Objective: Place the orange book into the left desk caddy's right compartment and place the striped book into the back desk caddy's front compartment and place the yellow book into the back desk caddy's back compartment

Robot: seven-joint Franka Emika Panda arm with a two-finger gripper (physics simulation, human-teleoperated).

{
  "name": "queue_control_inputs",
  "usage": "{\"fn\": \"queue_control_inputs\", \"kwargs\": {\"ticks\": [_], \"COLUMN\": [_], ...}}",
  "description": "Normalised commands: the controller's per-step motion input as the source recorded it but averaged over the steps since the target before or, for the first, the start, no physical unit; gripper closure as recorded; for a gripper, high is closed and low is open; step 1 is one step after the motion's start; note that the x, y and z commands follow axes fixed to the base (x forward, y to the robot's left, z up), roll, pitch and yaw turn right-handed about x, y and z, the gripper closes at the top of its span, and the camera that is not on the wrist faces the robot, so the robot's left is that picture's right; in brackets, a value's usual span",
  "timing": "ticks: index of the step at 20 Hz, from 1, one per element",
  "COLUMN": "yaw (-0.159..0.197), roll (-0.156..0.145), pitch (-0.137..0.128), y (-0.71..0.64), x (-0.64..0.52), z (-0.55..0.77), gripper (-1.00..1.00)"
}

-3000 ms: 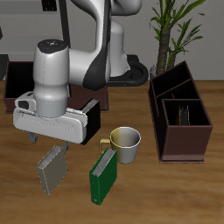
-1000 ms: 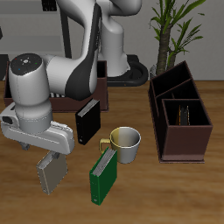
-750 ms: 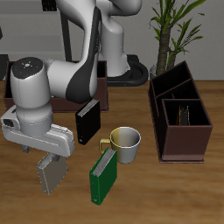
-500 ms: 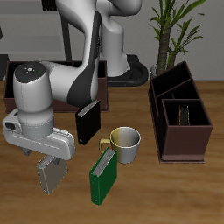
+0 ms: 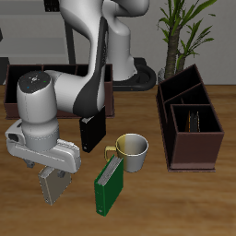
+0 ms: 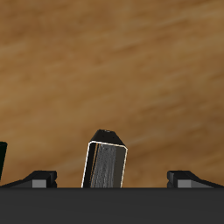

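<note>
The robot arm's end effector [image 5: 53, 167] hung low over a grey striped book [image 5: 53, 183] standing near the table's [image 5: 184, 203] front edge, toward the corner away from the caddy with the plant behind it. In the wrist view the book [image 6: 105, 160] stood upright between the two fingertips [image 6: 38, 178], which were spread wide and clear of its covers; nothing was in their hold.

The step in hand appeared to be the pickup of the striped book, bound for the front compartment of the back caddy [image 5: 18, 85], a dark box partly hidden behind the arm at the table's back edge. The other caddy [image 5: 189, 120] stood by the opposite side edge, a dark object already upright in one of its compartments; whether that was the orange book could not be told. A black book [image 5: 91, 132] stood just behind the arm, and a green book [image 5: 110, 186] leaned close beside a cream mug [image 5: 132, 150] near the table's middle. No yellow book could be made out.

The next move would call for a short descent, fingers kept square to the covers, before closing on the book.
</note>
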Motion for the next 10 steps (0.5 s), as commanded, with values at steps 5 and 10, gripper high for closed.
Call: {"fn": "queue_control_inputs", "kwargs": {"ticks": [5, 10], "yaw": [-0.006, -0.026], "roll": [0.013, 0.024], "pitch": [0.032, 0.028], "y": [0.06, 0.02], "x": [0.01, -0.03], "z": [-0.28, -0.25], "gripper": [-1.00, -1.00]}}
